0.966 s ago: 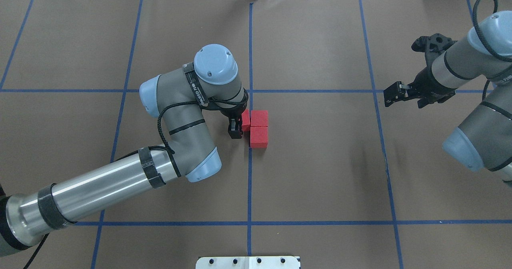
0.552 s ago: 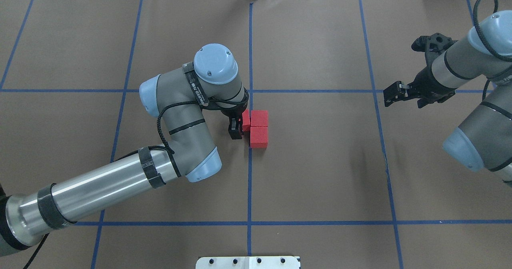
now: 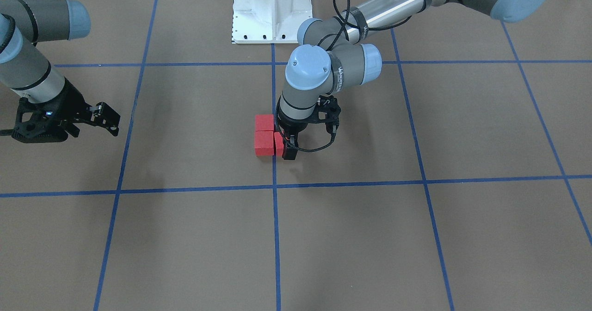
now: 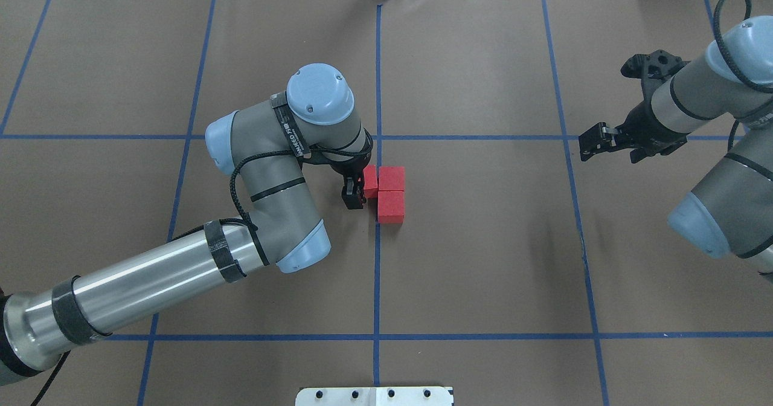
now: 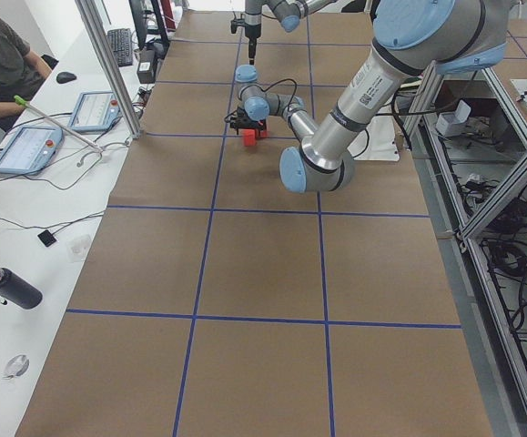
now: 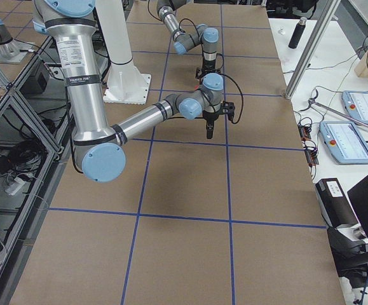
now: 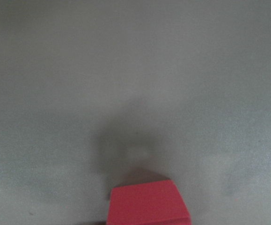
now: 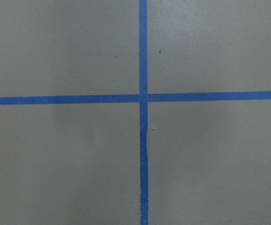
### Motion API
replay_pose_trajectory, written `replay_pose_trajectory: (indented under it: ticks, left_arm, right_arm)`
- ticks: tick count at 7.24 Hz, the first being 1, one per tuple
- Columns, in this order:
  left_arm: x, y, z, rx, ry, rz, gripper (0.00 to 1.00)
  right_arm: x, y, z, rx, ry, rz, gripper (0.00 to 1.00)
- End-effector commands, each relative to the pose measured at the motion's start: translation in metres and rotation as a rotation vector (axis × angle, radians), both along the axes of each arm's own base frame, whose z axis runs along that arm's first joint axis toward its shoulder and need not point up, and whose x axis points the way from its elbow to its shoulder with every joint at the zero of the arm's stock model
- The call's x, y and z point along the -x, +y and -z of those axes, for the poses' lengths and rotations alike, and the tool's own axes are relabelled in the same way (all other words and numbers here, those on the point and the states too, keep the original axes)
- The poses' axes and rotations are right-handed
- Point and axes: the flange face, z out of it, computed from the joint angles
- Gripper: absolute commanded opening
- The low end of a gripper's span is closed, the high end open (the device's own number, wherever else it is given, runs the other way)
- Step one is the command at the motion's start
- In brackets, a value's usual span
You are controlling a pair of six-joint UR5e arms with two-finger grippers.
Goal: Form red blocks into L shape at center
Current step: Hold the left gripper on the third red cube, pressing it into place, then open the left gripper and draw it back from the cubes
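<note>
Red blocks (image 4: 391, 178): three, touching, already an L at the center (image 4: 377, 243), well clear of every table edge.
Left gripper (image 4: 356, 193): beside third block (image 4: 371, 182); fingers apart, how wide cannot be told, nor can grip.
Right gripper (image 4: 590, 143): fingers apart, empty, near right edge.
Technique: probably let go, then lift vertically without nudging.

We see three small matte red cubes (image 4: 391, 206) lying flat in the brown matte center area (image 4: 459, 237), which a blue tape line (image 4: 377, 273) splits. Two sit touching in a column just right of that line. The third cube (image 4: 371, 179), partly hidden, sits against the farther cube (image 4: 391, 178) on the line's left side, making an L.
</note>
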Motion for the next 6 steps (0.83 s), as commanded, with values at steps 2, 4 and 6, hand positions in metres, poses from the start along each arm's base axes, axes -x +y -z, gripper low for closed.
replay_pose_trajectory:
  ticks: [2,4,6]
  left_arm:
    - [0.023,0.015,-0.032,0.002,0.004,-0.039,1.0]
    - [0.025,0.022,-0.04,-0.012,-0.002,-0.059,1.0]
    - [0.021,0.024,-0.041,-0.01,-0.005,-0.064,1.0]
  right_arm:
    - [0.001,0.0,0.0,0.0,0.0,0.002,1.0]
    - [0.001,0.0,0.0,0.0,0.0,0.002,1.0]
    - [0.001,0.0,0.0,0.0,0.0,0.002,1.0]
